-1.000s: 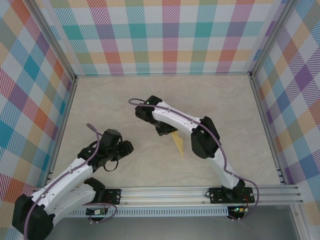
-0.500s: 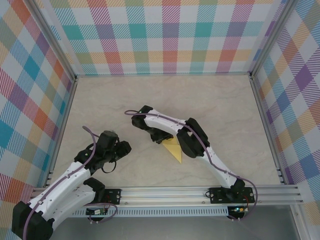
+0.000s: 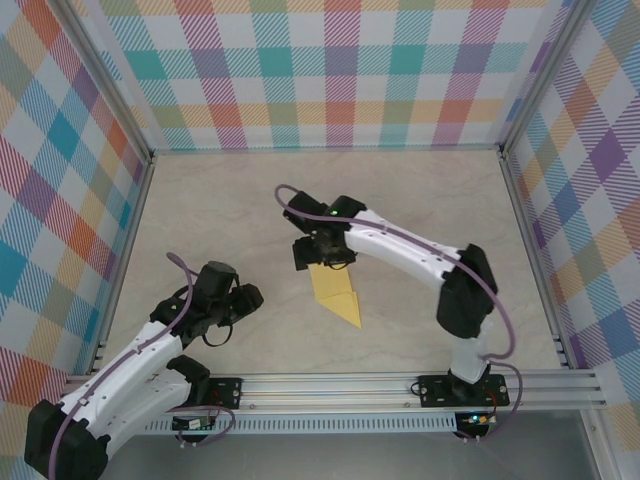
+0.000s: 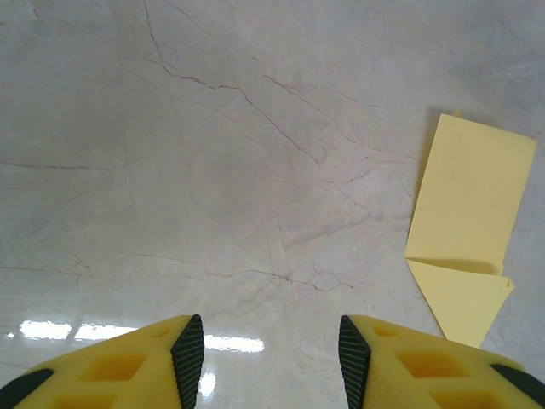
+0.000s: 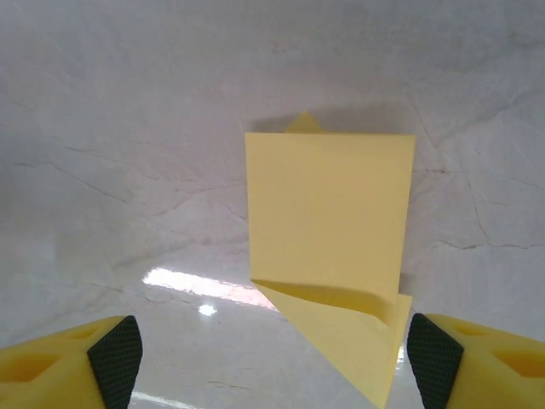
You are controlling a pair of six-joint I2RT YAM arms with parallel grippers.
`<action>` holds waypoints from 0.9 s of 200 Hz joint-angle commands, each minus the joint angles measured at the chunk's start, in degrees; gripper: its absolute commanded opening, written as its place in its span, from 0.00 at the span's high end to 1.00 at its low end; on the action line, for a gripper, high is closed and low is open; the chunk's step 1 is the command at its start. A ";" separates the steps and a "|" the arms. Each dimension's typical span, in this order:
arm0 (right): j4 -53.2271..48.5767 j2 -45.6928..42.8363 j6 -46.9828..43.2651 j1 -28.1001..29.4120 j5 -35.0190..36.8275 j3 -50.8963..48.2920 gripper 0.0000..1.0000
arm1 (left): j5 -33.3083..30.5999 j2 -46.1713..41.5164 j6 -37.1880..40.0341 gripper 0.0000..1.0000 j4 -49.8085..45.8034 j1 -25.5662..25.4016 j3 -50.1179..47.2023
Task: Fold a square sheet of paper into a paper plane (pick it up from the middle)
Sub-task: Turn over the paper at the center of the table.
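The yellow sheet of paper (image 3: 335,292) lies folded on the marble table: a rectangular flap with a pointed triangle sticking out from under it. In the right wrist view the paper (image 5: 328,230) lies flat just ahead of my right gripper (image 5: 274,362), which is open wide, and the triangle's tip reaches between the fingertips (image 5: 115,358) without touching them. From above, the right gripper (image 3: 325,262) hovers at the paper's far edge. My left gripper (image 3: 245,297) is open over bare table to the left, holding nothing. In the left wrist view the paper (image 4: 468,213) is at the right, ahead of that gripper (image 4: 271,358).
Checked walls (image 3: 340,70) with metal frame posts enclose the table on three sides. An aluminium rail (image 3: 340,385) carrying both arm bases runs along the near edge. The right arm (image 3: 420,250) arches over the table's right half.
My right gripper has opened and let go of the paper, which now lies flat. The right arm's elbow has swung out to the right. The left arm has barely moved.
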 commanded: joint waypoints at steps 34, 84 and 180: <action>23.10 -13.43 2.21 -8.23 -18.55 -25.63 0.38 | 4.12 0.15 -1.26 0.51 2.86 1.89 0.95; 29.96 -16.54 3.22 -12.04 -28.28 -34.55 0.62 | 8.03 5.02 0.51 0.50 5.49 2.90 2.60; 36.69 -15.31 6.23 -12.69 -27.50 -39.34 0.64 | 7.37 3.88 -0.07 0.48 9.36 2.96 1.05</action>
